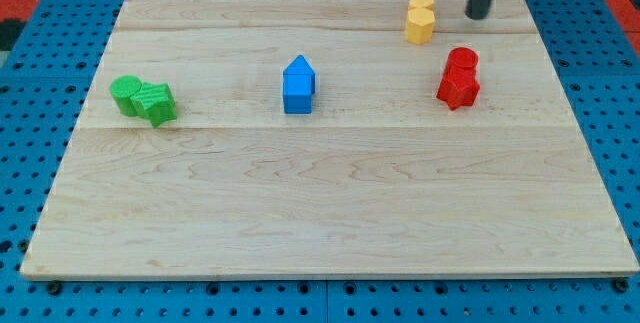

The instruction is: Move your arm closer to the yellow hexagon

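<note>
Jaws don't apply on this rig; my tip is a plain rod end, moving near the board's top right corner, just right of the yellow hexagon. Red block sits below them, blue block mid-board, green block by the left edge
</note>
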Robot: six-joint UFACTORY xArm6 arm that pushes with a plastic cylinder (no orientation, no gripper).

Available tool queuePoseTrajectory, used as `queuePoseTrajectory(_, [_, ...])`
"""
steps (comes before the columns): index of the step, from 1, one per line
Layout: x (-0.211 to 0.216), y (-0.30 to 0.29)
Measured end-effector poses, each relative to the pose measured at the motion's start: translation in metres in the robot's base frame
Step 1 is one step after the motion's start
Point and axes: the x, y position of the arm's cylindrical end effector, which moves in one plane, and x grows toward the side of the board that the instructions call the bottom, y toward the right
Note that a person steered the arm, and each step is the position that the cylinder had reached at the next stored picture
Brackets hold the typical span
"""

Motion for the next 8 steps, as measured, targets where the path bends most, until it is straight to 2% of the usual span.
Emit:
queuePoseTrajectory(1, [0.028, -0.022])
queuePoseTrajectory(2, [0.071, -0.068])
queuePoseTrajectory(3, [0.101, -0.069])
queuePoseTrajectory(5, [0.052, -0.101])
queuePoseTrajectory(8, [0.026, -0.13])
